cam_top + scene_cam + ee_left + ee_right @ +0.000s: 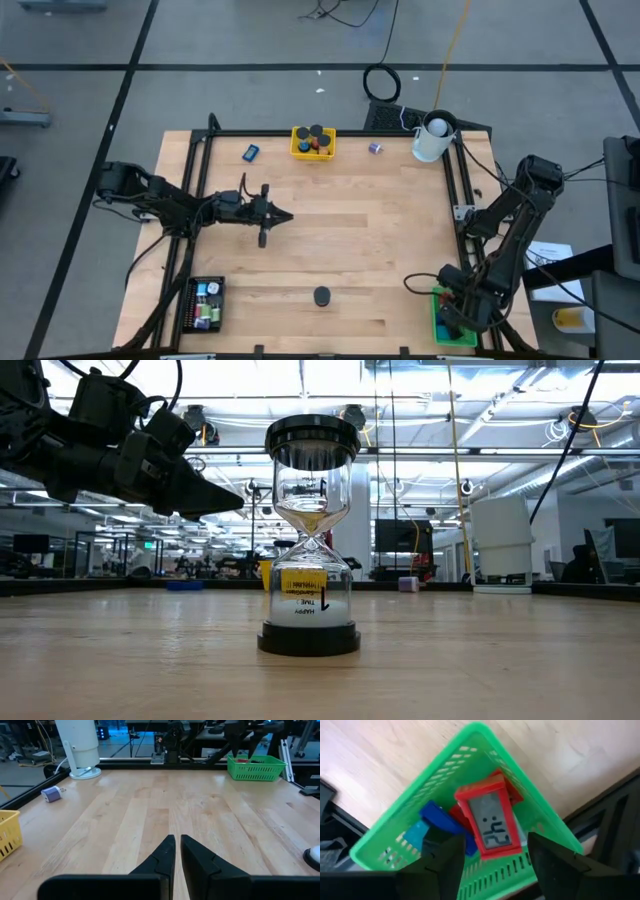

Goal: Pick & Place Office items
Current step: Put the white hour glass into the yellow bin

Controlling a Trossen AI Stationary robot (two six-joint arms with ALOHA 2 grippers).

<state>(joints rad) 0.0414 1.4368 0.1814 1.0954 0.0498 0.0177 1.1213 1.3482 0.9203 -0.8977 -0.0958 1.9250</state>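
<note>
My right gripper (455, 315) (496, 842) hangs open, pointing down over the green tray (415, 810) at the table's near right corner. Its fingers stand on either side of a red digital clock (490, 822) that lies in the tray on top of blue blocks (437, 817). I see no finger touching it. My left gripper (288, 216) (177, 842) is shut and held level above the table's left middle, holding nothing. A blue item (250, 152) and a purple item (375, 148) (51, 794) lie on the far part of the table.
An hourglass (310, 540) (321, 296) stands near the front edge at the middle. A yellow tray (313, 143) with items sits at the far middle. A white device (432, 140) stands far right, and a black tray (205, 303) with items sits near left. Bare wood lies between.
</note>
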